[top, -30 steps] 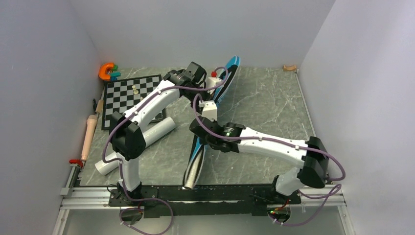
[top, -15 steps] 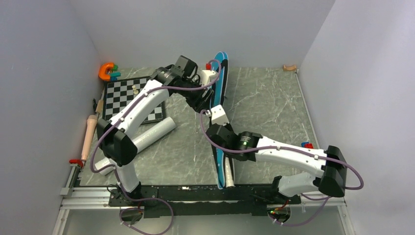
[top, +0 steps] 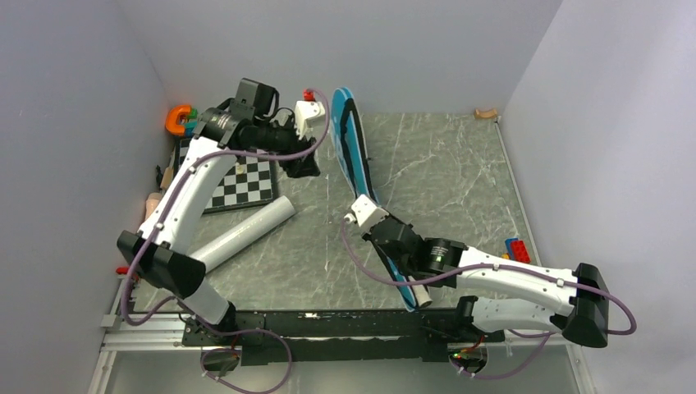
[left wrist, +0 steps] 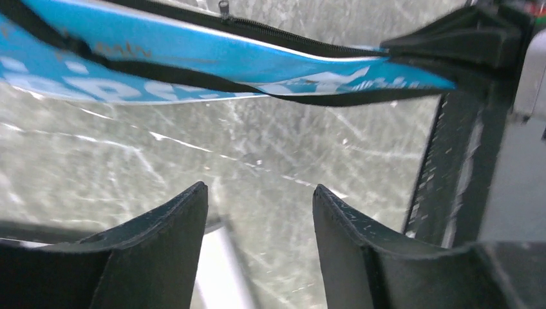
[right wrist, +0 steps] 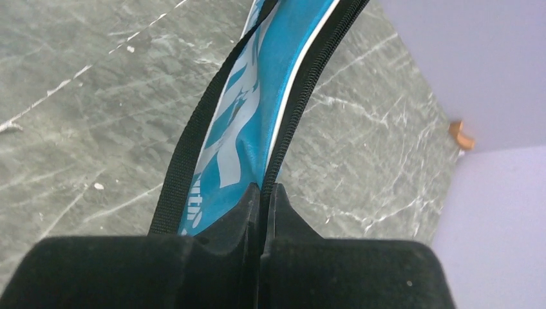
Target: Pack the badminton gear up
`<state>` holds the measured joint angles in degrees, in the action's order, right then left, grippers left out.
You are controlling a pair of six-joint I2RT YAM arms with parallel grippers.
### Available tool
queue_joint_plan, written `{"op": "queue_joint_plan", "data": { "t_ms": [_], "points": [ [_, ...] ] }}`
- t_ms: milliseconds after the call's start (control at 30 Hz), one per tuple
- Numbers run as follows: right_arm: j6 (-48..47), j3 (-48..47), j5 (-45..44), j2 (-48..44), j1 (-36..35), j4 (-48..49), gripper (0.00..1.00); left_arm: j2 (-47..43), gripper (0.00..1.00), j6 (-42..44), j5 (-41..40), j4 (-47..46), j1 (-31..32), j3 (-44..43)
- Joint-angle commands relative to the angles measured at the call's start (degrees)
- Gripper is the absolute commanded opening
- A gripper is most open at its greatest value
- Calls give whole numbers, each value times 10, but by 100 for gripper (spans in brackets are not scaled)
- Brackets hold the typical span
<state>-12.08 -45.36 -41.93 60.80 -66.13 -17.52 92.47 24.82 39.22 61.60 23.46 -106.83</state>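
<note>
1. The long pale-grey plastic tube (top: 242,234) lies slanted on the table left of centre, just as it did a second ago. It is outside the bag, so I judge the packing unfinished
2. My left gripper (left wrist: 257,193) was up against the far end of the bag a second ago. It has since pulled away to the left and hangs just beside the right edge of the black-and-white chessboard (top: 246,176), fingers apart with nothing between them
3. The blue racket-shaped fabric bag with its black strap (top: 349,135) has swung round: its far tip went left and its near end went right. It now stands on edge, running from near the back wall to the table's near edge, with a pale handle-like end poking out at the near end
4. My right gripper (right wrist: 264,190) is pressed together on the bag's zip edge, and that arm has drawn back to the right, uncovering small coloured plastic bricks (top: 517,246). The right arm alone carries the bag now, so I judge the left is free for the tube
5. Only the left wrist view shows the open gap between my left fingers, with the bag passing above them and apart from them; that view is blurred
6. Only the right wrist view shows the pinch on the zip seam, which looks closed along the stretch in sight. Only the top view shows most of the tube and the whole line of the bag
</note>
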Motion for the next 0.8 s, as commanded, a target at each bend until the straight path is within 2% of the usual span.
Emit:
{"op": "queue_joint_plan", "data": {
  "t_ms": [0, 100, 200, 433, 633, 767],
  "points": [
    [-127, 8, 20, -40, -18, 115, 0, -70, 66, 200, -5, 3, 0, 43],
    [-155, 13, 35, -40, -30, 110, 0, -100, 73, 283, -47, -32, -1, 90],
    [-182, 24, 12, -20, -56, 116, 0, -101, 81, 331, -71, -56, -1, 107],
    [-227, 52, -46, 6, -93, 149, 0, -26, 84, 399, -79, -37, -3, 35],
    [-264, 72, -86, -1, -101, 195, 0, 40, 84, 587, -91, 108, -3, -21],
    [-294, 84, -99, 0, -103, 228, 0, 72, 84, 649, -99, 169, 0, -49]
  ]
}}
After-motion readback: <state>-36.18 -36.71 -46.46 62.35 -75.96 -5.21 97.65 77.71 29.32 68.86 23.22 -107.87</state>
